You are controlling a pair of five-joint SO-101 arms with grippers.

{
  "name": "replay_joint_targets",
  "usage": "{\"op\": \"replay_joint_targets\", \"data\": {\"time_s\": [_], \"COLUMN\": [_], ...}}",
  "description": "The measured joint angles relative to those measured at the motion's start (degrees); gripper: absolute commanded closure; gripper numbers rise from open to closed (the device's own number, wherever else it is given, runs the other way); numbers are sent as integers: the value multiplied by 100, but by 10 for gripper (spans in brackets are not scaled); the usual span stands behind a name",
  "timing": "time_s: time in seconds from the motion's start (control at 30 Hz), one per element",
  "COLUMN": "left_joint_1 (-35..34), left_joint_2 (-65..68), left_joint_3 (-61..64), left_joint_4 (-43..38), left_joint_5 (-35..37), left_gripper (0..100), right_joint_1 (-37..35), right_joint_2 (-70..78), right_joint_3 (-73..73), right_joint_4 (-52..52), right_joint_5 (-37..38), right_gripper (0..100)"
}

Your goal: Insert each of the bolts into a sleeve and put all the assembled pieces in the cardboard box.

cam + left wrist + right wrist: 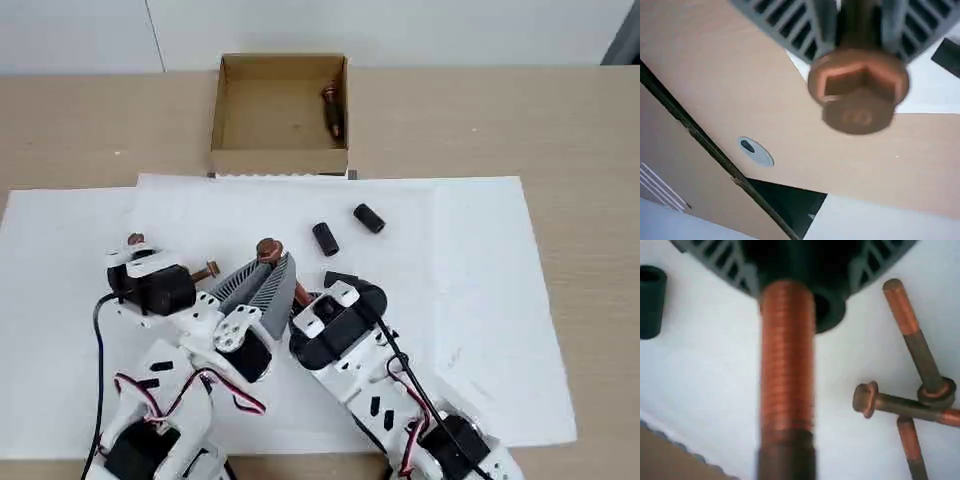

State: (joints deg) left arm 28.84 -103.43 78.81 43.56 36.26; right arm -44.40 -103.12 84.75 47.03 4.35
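The bolt (858, 95) is clenched in my left tool (858, 27). The grey ribbed fingers press on either side of the shank just behind the flanged hex head, which juts past the fingertips. In the left wrist view the head is blurred and the shank behind it is cut off by the frame.

The threaded end runs to my right tool (792, 265), which is clamped on a black sleeve (831, 310). That sleeve is mostly buried between the fingers, so I cannot tell whether the thread has entered the bore or only lies against it. From above, the meeting point is hidden under the two wrists, and just a short bit of copper shank shows between them.

Two loose sleeves (325, 238) (368, 217) lie apart from each other on the paper sheet (480, 300), between the tools and the cardboard box (280, 160). Three spare bolts (900, 405) lie crossed in a heap on the sheet beside my left arm, which covers most of the heap in the high view.

One assembled piece (332, 110) lies inside the box against a side wall, too small for me to make out its parts. The box stands on the bare worktop (520, 120) at the sheet's far edge.
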Motion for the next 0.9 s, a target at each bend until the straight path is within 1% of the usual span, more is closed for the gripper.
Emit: {"op": "replay_joint_targets", "data": {"time_s": [0.57,0.73,0.9], "left_joint_1": [0,0,-264], "left_joint_2": [0,0,0], "left_joint_3": [-26,-26,-9], "left_joint_4": [53,53,53], "left_joint_5": [-229,-255,-255], "left_gripper": [994,994,994], "right_joint_1": [0,0,0], "right_joint_2": [0,0,0], "right_joint_3": [18,18,18], "right_joint_4": [0,0,0], "right_joint_5": [9,211,237], "right_gripper": [996,996,996]}}
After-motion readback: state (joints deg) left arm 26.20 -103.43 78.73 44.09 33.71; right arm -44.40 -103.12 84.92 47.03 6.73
